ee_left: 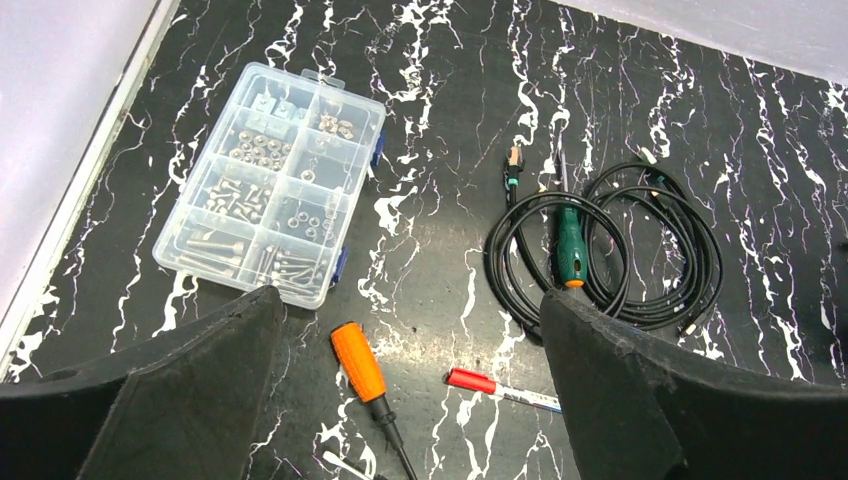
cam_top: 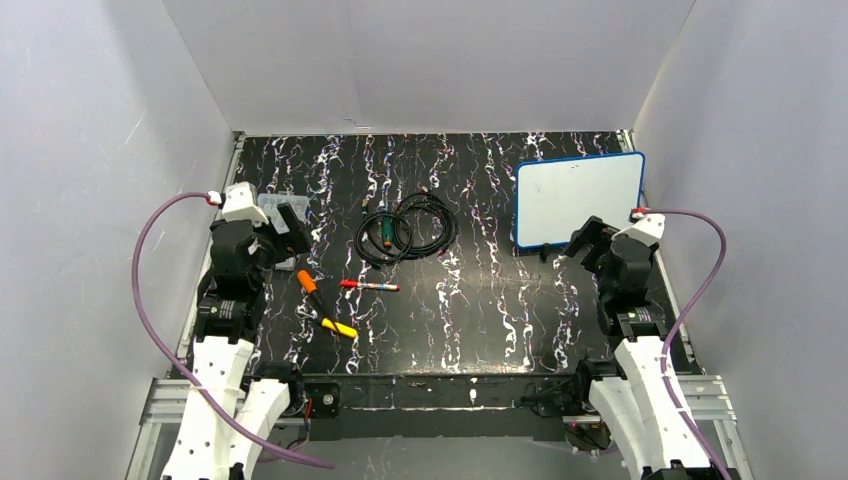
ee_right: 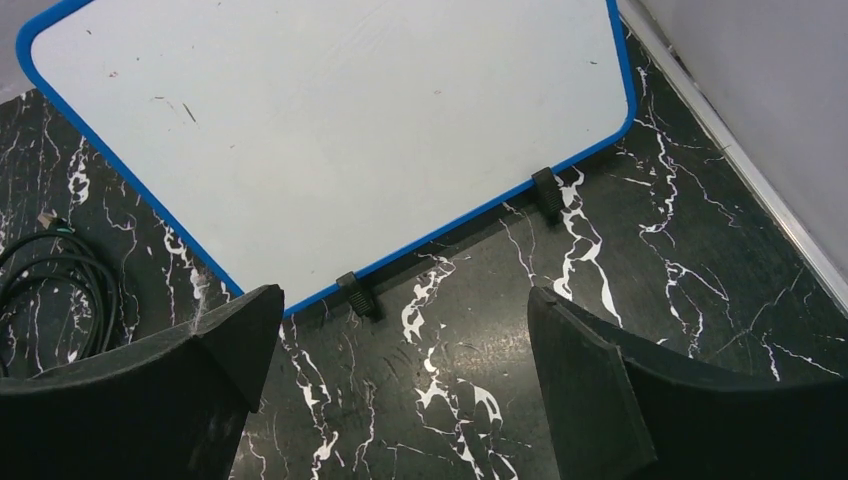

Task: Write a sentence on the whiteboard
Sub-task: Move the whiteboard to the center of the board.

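The whiteboard (cam_top: pixel 580 198), bare of lettering, is shown at the far right of the desk (cam_top: pixel 480 300), just beyond the wide-spread, empty fingers of the right gripper (ee_right: pixel 400 400); the fingers of the left gripper (ee_left: pixel 410 400) are likewise spread and empty. The board is judged light, stiff and slick-faced, best steadied by its blue frame (ee_right: pixel 430 240). The red-capped marker (cam_top: pixel 369 286), slim and liable to roll, is best pinched mid-barrel.

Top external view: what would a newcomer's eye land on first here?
The whiteboard, blue-framed and bare of writing, stands out at the far right, just beyond the right gripper. Mid-table lies a black cable coil with a green-handled screwdriver among its loops. Near the left gripper lie a red-capped marker and an orange-handled screwdriver.
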Robot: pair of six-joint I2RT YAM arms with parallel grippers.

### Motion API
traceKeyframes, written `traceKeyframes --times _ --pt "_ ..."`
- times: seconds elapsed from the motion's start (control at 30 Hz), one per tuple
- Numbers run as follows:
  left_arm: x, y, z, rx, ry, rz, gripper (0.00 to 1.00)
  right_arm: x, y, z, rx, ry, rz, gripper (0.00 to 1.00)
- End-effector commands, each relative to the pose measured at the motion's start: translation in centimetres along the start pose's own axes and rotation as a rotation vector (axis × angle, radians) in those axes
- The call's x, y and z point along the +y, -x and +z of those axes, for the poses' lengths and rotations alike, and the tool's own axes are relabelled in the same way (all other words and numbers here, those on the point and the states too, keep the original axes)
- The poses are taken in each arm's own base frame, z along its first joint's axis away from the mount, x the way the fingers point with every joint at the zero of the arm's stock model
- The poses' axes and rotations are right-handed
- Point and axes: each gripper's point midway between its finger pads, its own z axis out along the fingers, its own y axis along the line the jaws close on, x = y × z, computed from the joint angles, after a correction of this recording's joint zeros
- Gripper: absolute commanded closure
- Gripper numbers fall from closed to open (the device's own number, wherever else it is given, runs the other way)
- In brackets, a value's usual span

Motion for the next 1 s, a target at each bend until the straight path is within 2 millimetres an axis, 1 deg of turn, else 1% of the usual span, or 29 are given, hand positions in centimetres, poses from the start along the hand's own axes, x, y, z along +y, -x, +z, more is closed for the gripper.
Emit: traceKeyframes --times 0.0,0.17,0.27,0.4,0.47,0.57,0.67,0.77,0.83,0.97 --pt "-0.6 0.6 0.0 -0.006 -0.027 -0.015 0.01 1.3 1.8 0.0 -0.027 0.05 0.003 0.0" --pt "-0.5 0.5 0.2 0.007 -0.019 -0.016 0.01 2.4 -0.1 1.0 0.046 0.112 -0.029 0.0" --pt "-0.6 0.4 0.3 0.009 -0.021 -0.018 0.01 2.7 -1.7 1.8 0.111 0.128 -0.045 0.0" --pt "-0.6 0.0 0.4 0.019 -0.024 -0.01 0.01 3.2 -4.5 2.8 0.221 0.155 -0.056 0.0" --pt "-1.0 -0.1 0.3 0.022 -0.054 0.001 0.01 3.7 -6.1 3.2 0.285 0.186 -0.059 0.05" --pt "-2.5 -0.7 0.2 0.037 -0.147 0.032 0.01 4.4 -8.3 3.8 0.382 0.227 -0.063 0.13" --pt "-3.4 -1.1 0.2 0.057 -0.202 0.039 0.01 4.3 -10.1 4.4 0.462 0.223 -0.072 0.21" --pt "-3.5 -1.2 0.3 0.063 -0.207 0.039 0.01 4.7 -10.8 5.0 0.484 0.244 -0.075 0.27" --pt "-3.5 -1.2 0.2 0.064 -0.207 0.041 0.01 5.2 -10.4 5.7 0.458 0.259 -0.071 0.31" --pt "-3.5 -1.2 0.1 0.063 -0.21 0.043 0.01 5.1 -10.5 7.0 0.445 0.239 -0.078 0.37"
